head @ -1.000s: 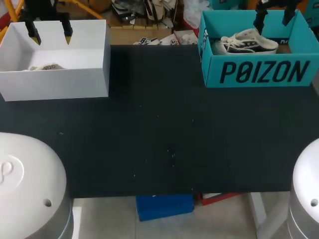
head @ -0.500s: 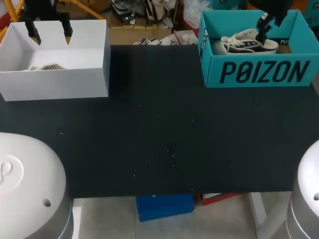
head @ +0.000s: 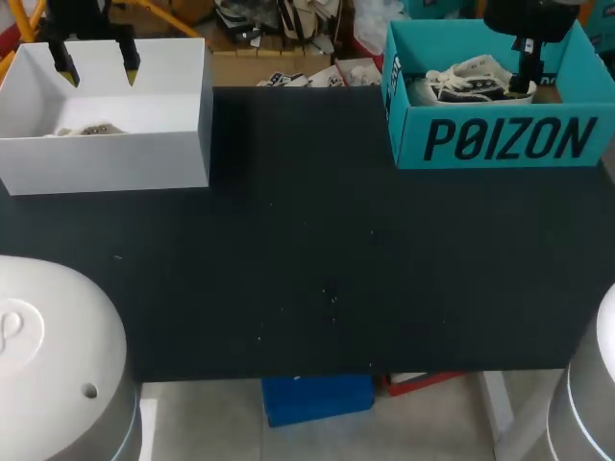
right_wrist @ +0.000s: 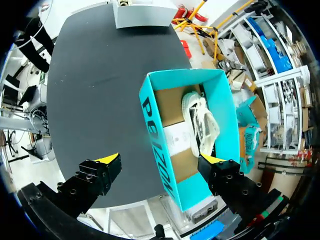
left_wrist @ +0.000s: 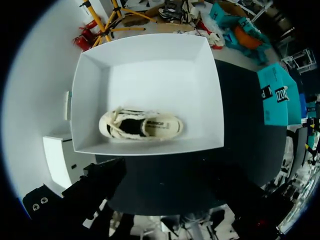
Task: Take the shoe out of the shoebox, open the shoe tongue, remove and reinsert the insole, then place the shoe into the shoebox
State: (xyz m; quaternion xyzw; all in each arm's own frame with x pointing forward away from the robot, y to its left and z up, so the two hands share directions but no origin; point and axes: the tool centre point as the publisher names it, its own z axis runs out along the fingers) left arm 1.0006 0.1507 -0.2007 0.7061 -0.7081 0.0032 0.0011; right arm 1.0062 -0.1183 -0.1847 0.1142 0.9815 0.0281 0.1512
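R pincer point(right_wrist: 161, 160) spread wide above shoe point(right_wrist: 200, 122) in shoebox point(right_wrist: 155, 120).

Big black block letters cross the front wall of the teal shoebox point(head: 408, 144), and a tiny unreadable printed tag sits inside the shoe point(left_wrist: 140, 126) in the white box point(left_wrist: 150, 70).

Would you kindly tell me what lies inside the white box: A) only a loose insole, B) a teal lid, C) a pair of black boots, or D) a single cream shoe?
D: the left wrist view shows one cream shoe lying on the floor of the white box.
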